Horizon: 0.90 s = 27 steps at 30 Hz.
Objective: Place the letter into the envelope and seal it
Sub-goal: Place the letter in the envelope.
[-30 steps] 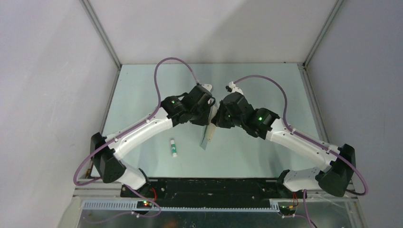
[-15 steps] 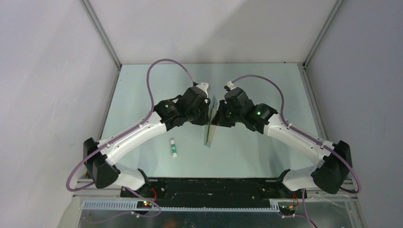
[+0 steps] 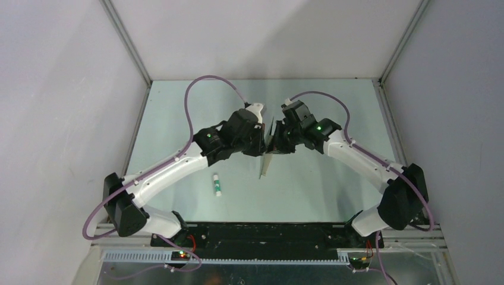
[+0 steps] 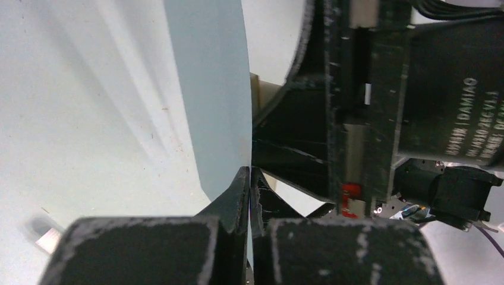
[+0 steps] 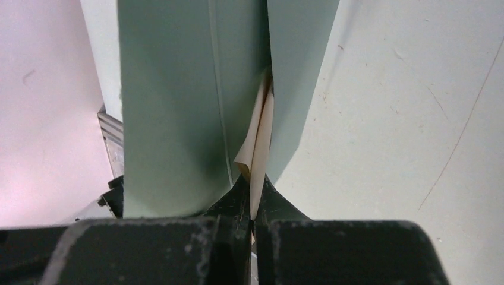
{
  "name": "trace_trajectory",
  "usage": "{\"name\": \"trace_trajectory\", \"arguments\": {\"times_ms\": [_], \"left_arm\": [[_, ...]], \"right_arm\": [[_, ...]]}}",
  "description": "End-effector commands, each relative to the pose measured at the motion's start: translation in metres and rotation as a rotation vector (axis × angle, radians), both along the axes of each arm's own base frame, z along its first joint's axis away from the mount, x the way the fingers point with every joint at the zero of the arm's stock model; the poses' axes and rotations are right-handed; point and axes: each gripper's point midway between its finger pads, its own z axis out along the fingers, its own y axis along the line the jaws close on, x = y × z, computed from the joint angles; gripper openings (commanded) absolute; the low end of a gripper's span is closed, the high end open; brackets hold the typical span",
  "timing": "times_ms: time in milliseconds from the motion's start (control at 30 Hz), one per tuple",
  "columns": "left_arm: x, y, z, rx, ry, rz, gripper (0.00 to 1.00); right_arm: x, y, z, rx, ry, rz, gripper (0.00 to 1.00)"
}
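Observation:
The teal-grey envelope hangs edge-on above the middle of the table, between the two wrists. My left gripper is shut on the envelope at its near edge. In the right wrist view the tan letter stands between two teal layers of the envelope, its lower corner curled. My right gripper is shut on the letter's near edge. Seen from above, the left gripper and right gripper face each other almost touching. Most of the letter is hidden inside the envelope.
A small white stick with a green band lies on the pale green table left of the hanging envelope. Grey walls close in the table on the left, back and right. The right arm's black wrist body fills the right of the left wrist view.
Both wrists have shifted slightly toward the back of the table, the right arm's elbow swinging inward. The envelope has turned more edge-on and moved a little right. Both grips hold unchanged.

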Motion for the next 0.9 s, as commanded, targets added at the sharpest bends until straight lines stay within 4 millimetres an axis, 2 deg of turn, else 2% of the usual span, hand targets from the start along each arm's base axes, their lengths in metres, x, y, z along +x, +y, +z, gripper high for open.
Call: {"name": "trace_trajectory", "arguments": {"times_ms": [0, 67, 167, 333, 533, 667, 733, 867], "left_arm": [[-0.006, -0.009, 0.019, -0.080, -0.036, -0.055, 0.00], [-0.006, -0.010, 0.019, -0.085, -0.036, -0.061, 0.00], [-0.007, -0.008, 0.014, -0.068, -0.018, -0.054, 0.00], [-0.006, -0.005, 0.005, -0.034, 0.001, -0.050, 0.00], [-0.006, -0.008, -0.004, -0.042, 0.069, -0.077, 0.00], [-0.007, -0.012, 0.001, -0.087, 0.077, -0.110, 0.00], [-0.006, -0.013, 0.006, -0.111, 0.074, -0.118, 0.00], [-0.004, -0.012, 0.008, -0.124, 0.075, -0.119, 0.00]], "right_arm": [[0.022, 0.005, 0.002, -0.030, -0.038, -0.032, 0.00], [0.029, 0.004, 0.002, -0.034, -0.042, -0.054, 0.00], [0.034, 0.006, 0.013, 0.002, -0.071, -0.063, 0.00], [0.033, 0.000, 0.040, 0.035, -0.145, -0.075, 0.28], [0.021, -0.004, 0.064, 0.063, -0.203, -0.062, 0.43], [0.017, -0.010, 0.067, 0.071, -0.218, -0.084, 0.41], [0.015, -0.011, 0.063, 0.061, -0.215, -0.085, 0.38], [0.011, -0.009, 0.057, 0.043, -0.207, -0.068, 0.38]]}}
